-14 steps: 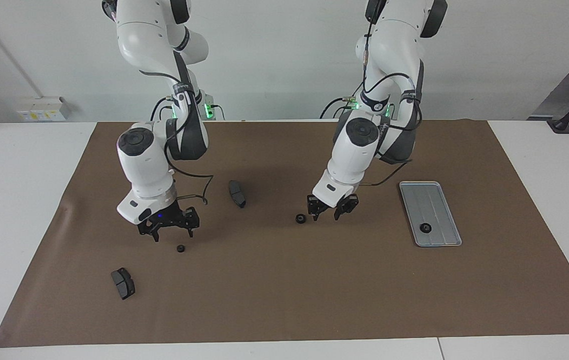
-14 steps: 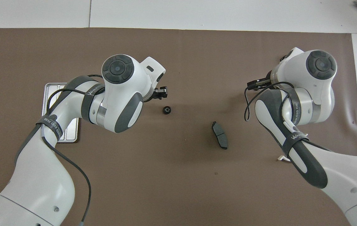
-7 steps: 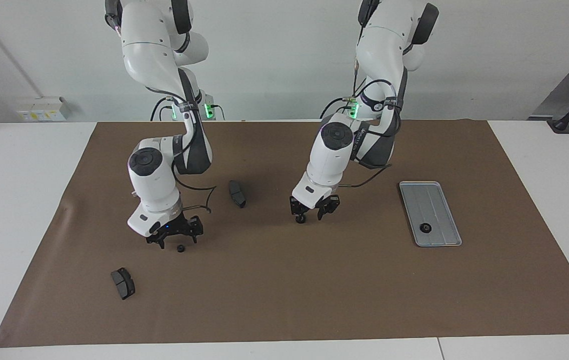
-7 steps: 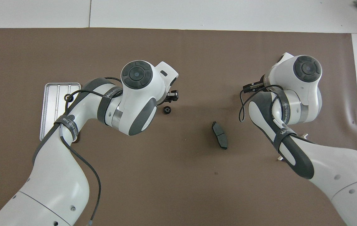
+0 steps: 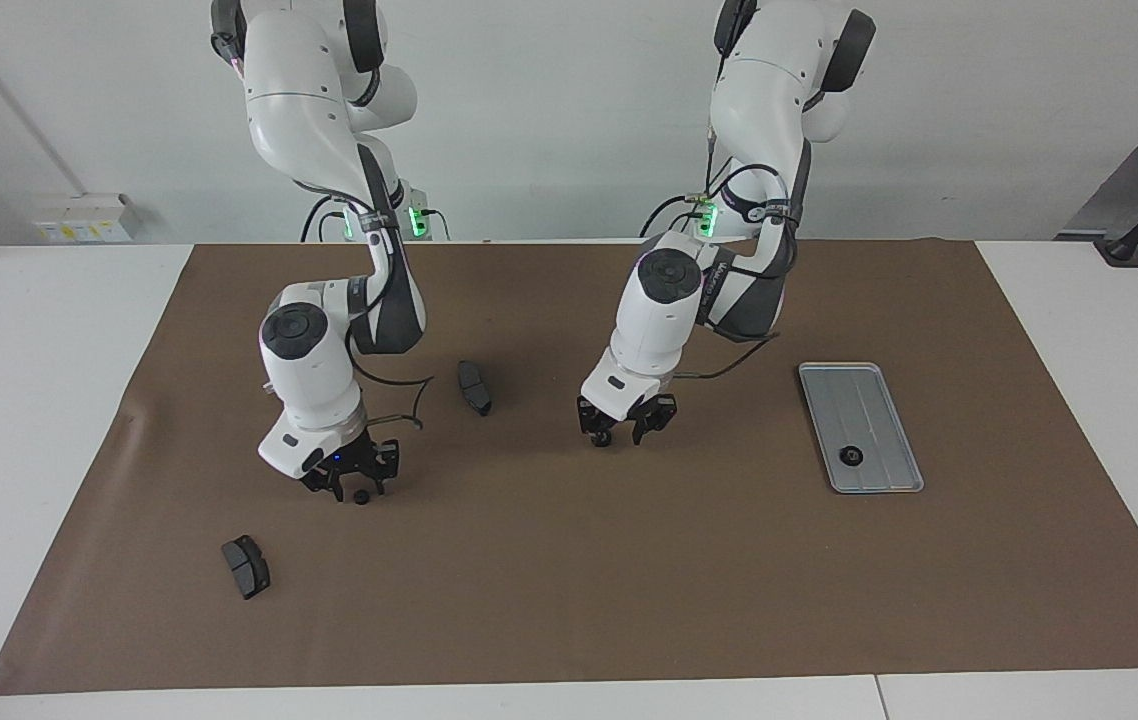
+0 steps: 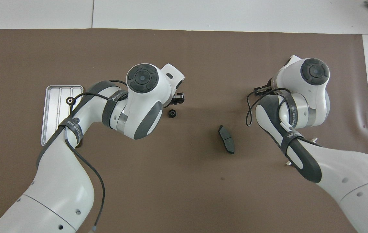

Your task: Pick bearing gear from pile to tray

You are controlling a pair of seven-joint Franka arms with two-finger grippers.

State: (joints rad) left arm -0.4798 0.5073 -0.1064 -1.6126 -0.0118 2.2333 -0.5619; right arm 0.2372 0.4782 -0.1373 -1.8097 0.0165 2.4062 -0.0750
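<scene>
Facing view: right gripper (image 5: 351,489) is down at the mat (image 5: 569,600) around a gear (image 5: 361,496); left gripper (image 5: 615,431) is beside another gear (image 5: 602,437). Neither grips yet. A third gear (image 5: 850,457) lies in the tray (image 5: 879,400).

Overhead view: the gear (image 6: 171,113) sits mid-mat beside the left gripper (image 6: 178,98); the tray (image 6: 53,110) lies near the mat's edge at the left arm's end.

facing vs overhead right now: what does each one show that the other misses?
Facing only: the right gripper low at a small black gear, and a dark brake pad farther from the robots. In the overhead view the right arm covers all of these.
Overhead only: a small white piece peeking out beside the right arm.
Both: the left gripper down by a second gear, the other brake pad, and the tray with a tray gear in it.
</scene>
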